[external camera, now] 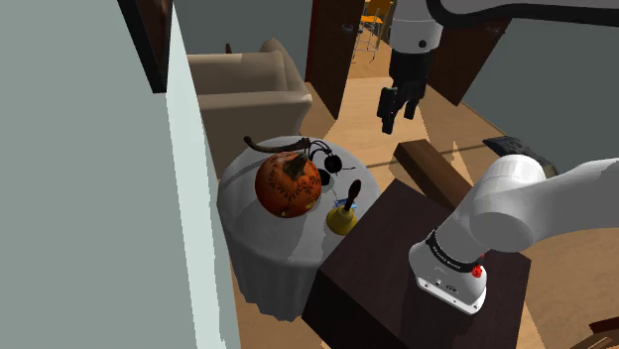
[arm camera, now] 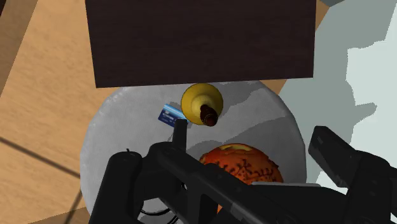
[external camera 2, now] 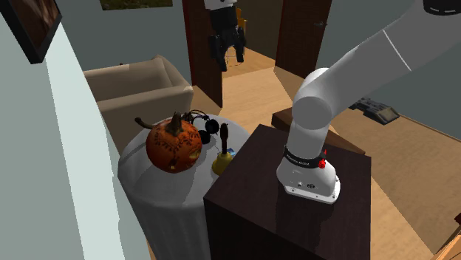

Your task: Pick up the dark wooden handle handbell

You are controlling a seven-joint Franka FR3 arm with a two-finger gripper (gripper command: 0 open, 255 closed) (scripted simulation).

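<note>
End effector, fingers spread, hangs high above handbell at table edge beside stand.

We record the handbell as smooth yellow metal with a glossy dark wooden handle; the table wears matt grey cloth; the pumpkin looks slightly glossy.

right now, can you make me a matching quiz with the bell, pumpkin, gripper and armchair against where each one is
Things:
1 bell
2 pumpkin
3 gripper
4 armchair

Places:
a up in the air, open
b on the floor beside the table
c middle of the table
d table edge next to the stand

Pairs: 1-d, 2-c, 3-a, 4-b
</note>
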